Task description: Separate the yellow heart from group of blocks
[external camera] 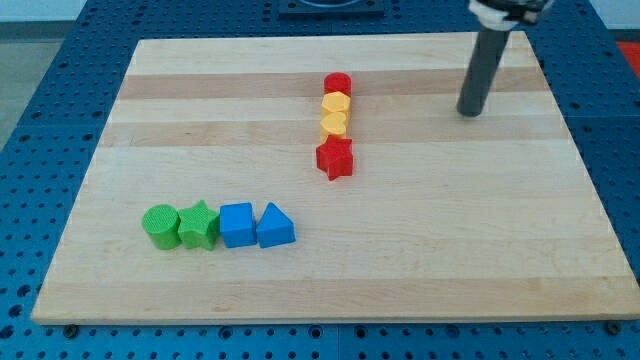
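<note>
A column of blocks stands near the board's top centre: a red cylinder at the top, a yellow hexagon-like block below it, the yellow heart under that, and a red star at the bottom. They touch one another. My tip rests on the board to the view's right of this column, well apart from it and about level with the yellow blocks.
A row of blocks lies at the lower left: a green cylinder, a green star, a blue cube and a blue triangle. The wooden board sits on a blue perforated table.
</note>
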Available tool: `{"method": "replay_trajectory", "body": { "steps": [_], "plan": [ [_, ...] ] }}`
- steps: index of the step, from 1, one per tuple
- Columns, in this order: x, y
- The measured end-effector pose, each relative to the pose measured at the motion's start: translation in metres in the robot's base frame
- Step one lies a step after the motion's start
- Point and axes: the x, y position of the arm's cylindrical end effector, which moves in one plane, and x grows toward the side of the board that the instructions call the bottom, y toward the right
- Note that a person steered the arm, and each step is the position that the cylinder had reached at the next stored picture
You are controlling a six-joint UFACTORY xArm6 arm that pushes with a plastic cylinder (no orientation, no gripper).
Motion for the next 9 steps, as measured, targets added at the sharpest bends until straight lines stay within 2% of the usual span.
{"method": "replay_trajectory", "body": {
  "steps": [4, 7, 8, 9],
  "plan": [
    [0.028, -0.139],
    [0.034, -0.233],
    [0.036, -0.243],
    [0.04, -0.23]
  ]
}}
